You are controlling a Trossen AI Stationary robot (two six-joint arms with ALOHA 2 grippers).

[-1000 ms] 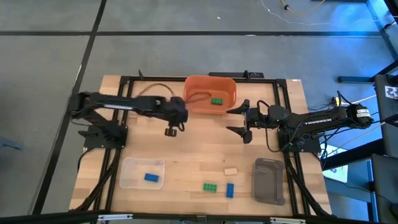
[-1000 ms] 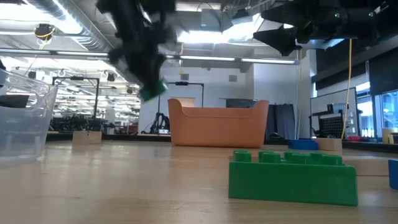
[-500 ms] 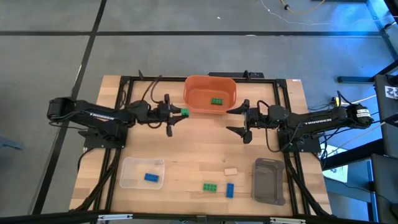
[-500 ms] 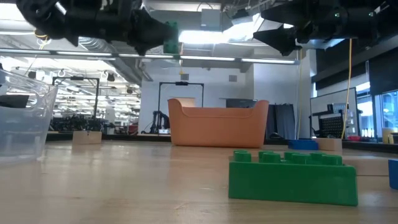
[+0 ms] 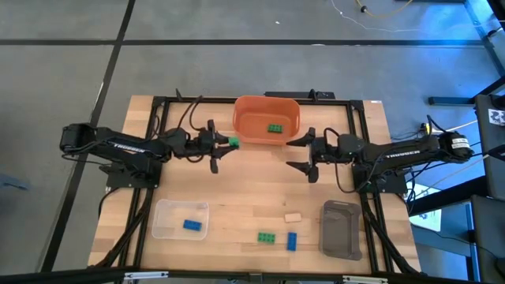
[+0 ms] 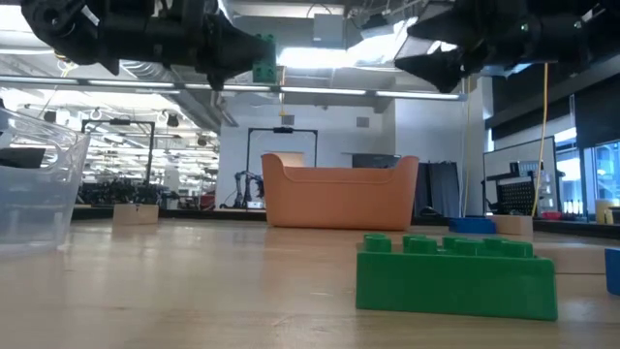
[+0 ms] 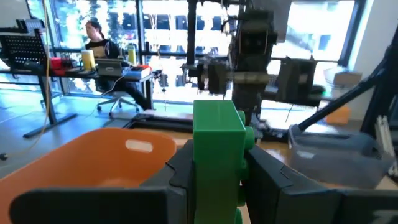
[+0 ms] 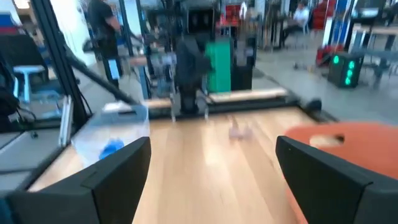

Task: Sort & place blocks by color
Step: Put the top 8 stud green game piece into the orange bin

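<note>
Near edge of the counter (image 5: 237, 189): a green block (image 5: 267, 236) and a blue block (image 5: 291, 241) lie side by side, just apart, at centre. A tan block (image 5: 293, 217) lies slightly farther in and to the right. At near left, a clear tray (image 5: 180, 219) contains one blue block (image 5: 192, 225). At near right stands a grey tray (image 5: 342, 229); contents cannot be determined.

Mid counter: the left end effector (image 5: 230, 144) is raised above the surface, fingers clamped on a green block (image 5: 234, 143), just left of the orange bin (image 5: 267, 120). The left wrist view confirms the block (image 7: 217, 155) upright between the fingers, the bin (image 7: 93, 162) close beside it. The right end effector (image 5: 306, 155) hovers right of centre, fingers spread wide apart and holding nothing.

Far centre: the orange bin contains one green block (image 5: 275, 128).
</note>
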